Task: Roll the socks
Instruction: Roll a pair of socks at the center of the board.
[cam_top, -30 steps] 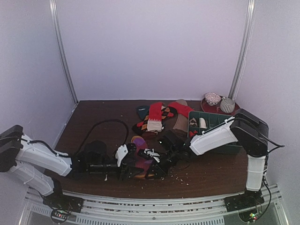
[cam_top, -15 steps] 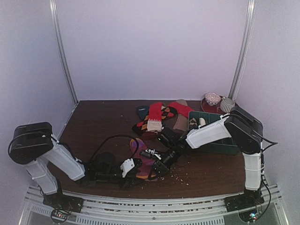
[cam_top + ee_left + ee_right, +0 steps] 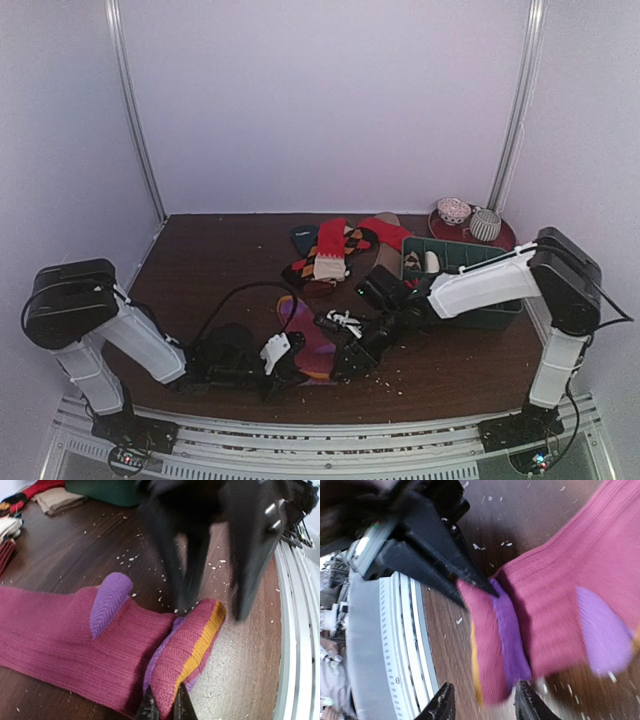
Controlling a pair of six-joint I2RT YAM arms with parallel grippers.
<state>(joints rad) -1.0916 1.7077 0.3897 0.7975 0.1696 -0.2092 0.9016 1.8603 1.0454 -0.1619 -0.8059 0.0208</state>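
**Item 1, magenta sock** point(image 3: 60, 640): I log it flat on the surface point(image 3: 200, 260), out to the near left of the green tray point(image 3: 485, 318). Its toe end, with the orange band point(image 3: 200, 647), is folded back over the foot.

**Change noted:** the left jaws, half open a second ago, are now pinched shut on that fold. The right jaws have spread and sit apart astride it, gripping nothing. I judge this a hand-over: the first turn is pinned and the rest of the sock is unrolled.

**Item 2, other socks** point(image 3: 330, 245): a loose heap just left of the tray, none rolled.

**Item 3, green tray:** it has square compartments, and one holds a small white thing point(image 3: 431, 262) that I cannot identify.

**Item 4, red plate** point(image 3: 505, 238): it sits behind the tray and carries two rounded patterned things point(image 3: 453, 210) of uncertain kind.
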